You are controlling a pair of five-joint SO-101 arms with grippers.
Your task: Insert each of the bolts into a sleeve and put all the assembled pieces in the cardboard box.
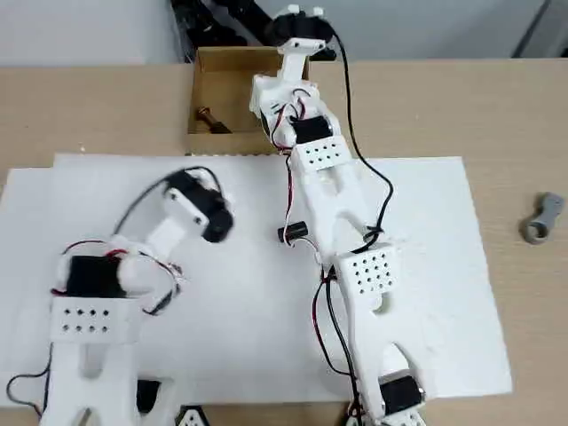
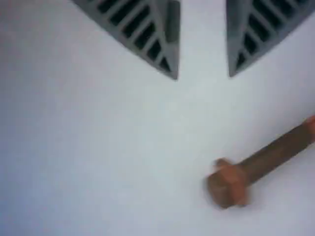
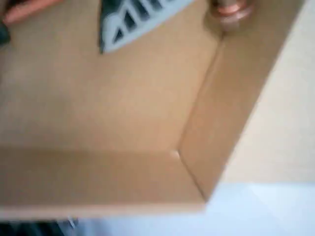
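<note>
A copper-coloured bolt (image 2: 256, 172) lies on the white sheet (image 2: 88, 147), just off to one side of my left gripper (image 2: 202, 73), which hangs open above the sheet with nothing between its fingers. Seen from above, the left gripper (image 1: 211, 220) is left of the sheet's middle. A black sleeve (image 1: 293, 233) lies on the sheet beside the right arm. My right gripper (image 1: 271, 111) is over the cardboard box (image 1: 202, 67). An assembled piece (image 1: 209, 118) lies in the box. Inside the box (image 3: 123, 98), a copper bolt head (image 3: 231, 10) rests by a side wall and another copper piece (image 3: 29, 10) is close by.
A grey part (image 1: 541, 217) lies on the bare wooden table (image 1: 506, 115) at the far right. The white sheet (image 1: 248, 337) covers the table's middle. The right arm (image 1: 355, 257) stretches across the sheet toward the box.
</note>
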